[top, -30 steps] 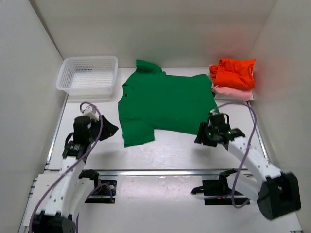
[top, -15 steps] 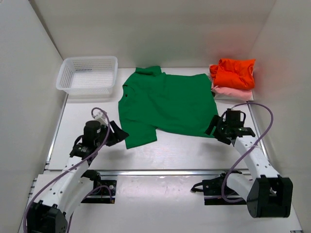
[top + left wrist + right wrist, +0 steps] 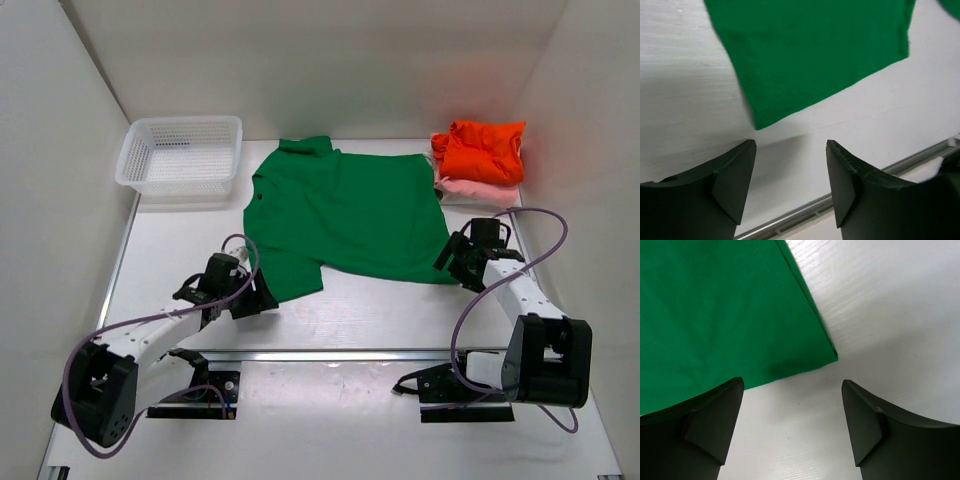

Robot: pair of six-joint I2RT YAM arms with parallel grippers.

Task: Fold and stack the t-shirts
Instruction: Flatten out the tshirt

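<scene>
On the counter (image 3: pixel 370 312), the green t-shirt (image 3: pixel 345 215) lies flat; left gripper (image 3: pixel 258 300) and right gripper (image 3: pixel 450 255) stand spread, pinching nothing.

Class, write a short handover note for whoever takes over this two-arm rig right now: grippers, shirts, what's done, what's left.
Left gripper: open, empty, just short of the green t-shirt's near-left corner.
Right gripper: open, empty, at its near-right corner.
Done: orange t-shirt lies on the pink t-shirt, far right.
Left: the green t-shirt lies spread out, unfolded; fold it and add it to that stack.
</scene>
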